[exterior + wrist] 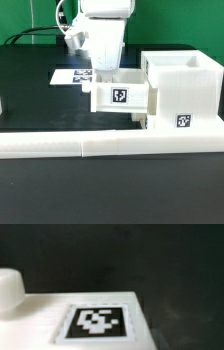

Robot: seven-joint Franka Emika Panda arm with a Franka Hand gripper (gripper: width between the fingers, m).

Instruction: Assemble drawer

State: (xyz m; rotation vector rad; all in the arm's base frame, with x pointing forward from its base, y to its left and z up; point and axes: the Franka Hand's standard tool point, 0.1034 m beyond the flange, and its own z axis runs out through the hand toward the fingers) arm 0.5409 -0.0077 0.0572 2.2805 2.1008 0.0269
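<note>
I am hovering my gripper (108,70) over the tray (122,96) entering the housing (183,88); jaw opening cannot be determined. Risk: skewed insertion is jamming the tray.

One housing (183,88), one tray (122,94), one border rail (110,145), one marker board (72,76).

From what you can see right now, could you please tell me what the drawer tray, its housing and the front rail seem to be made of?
The tray, housing and rail all look like white plastic with a matte finish: uniform colour, thick walls, soft dull shading without glare. The square tag on the tray appears to be a flat black-and-white print, possibly a paper sticker; the wrist view is too blurred to say.
</note>
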